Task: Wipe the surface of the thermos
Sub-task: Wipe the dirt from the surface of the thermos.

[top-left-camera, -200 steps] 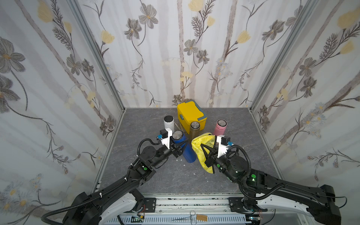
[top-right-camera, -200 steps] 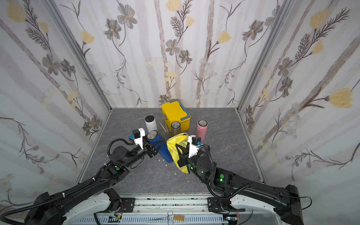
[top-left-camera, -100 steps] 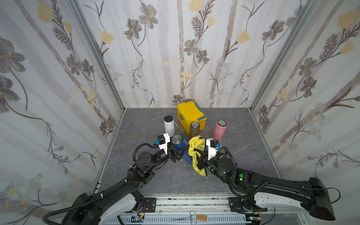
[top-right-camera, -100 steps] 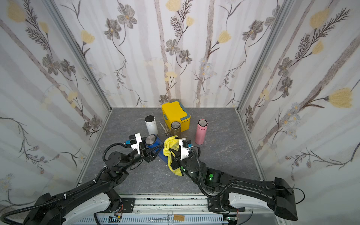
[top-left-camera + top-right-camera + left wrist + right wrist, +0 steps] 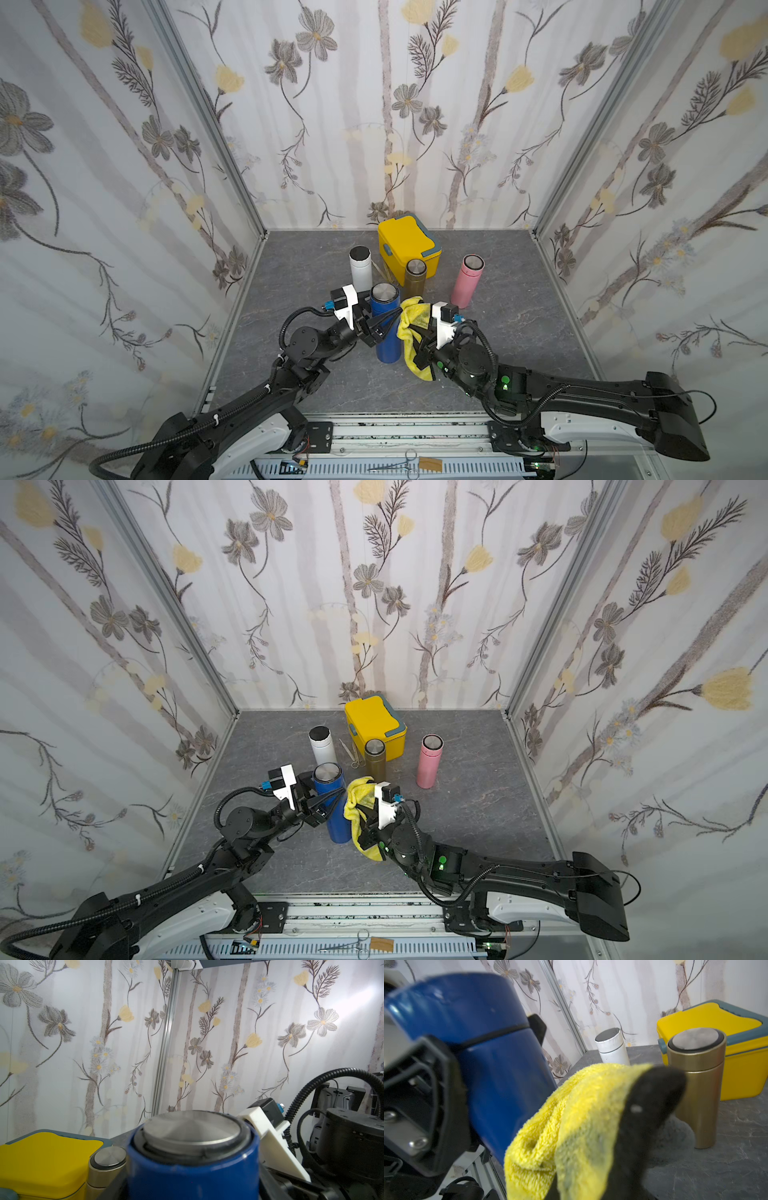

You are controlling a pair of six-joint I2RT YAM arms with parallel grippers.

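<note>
Standing roughly upright near the middle of the grey tabletop (image 5: 503, 332), the blue thermos (image 5: 387, 340) is seen in both top views, nearer the arms than the other vessels. Its steel lid (image 5: 384, 292) is fitted on top. The body is clasped near its top by the left claw (image 5: 387, 321), whose jaws are closed against the thermos's sides. Whether the base is resting on the tabletop or is held just clear of it cannot be told.

A yellow cloth (image 5: 411, 318) is pinched in the right claw (image 5: 420, 337). The jaws are shut on its folds, and most of the fabric is draped down over them. The cloth is pressed against the side of the thermos that faces the right arm. In the right wrist view the contact is shown plainly, with yellow pile lying against the blue wall.

Behind the thermos, a white flask (image 5: 360, 270), an olive-gold flask (image 5: 415, 279) and a pink flask (image 5: 467, 282) are stood upright, each apart from the others. A yellow box (image 5: 407, 245) with grey-blue trim is set near the back wall, just behind the olive-gold flask. A thin metal tool (image 5: 349, 754) is laid on the tabletop between the white flask and the olive-gold flask.
</note>
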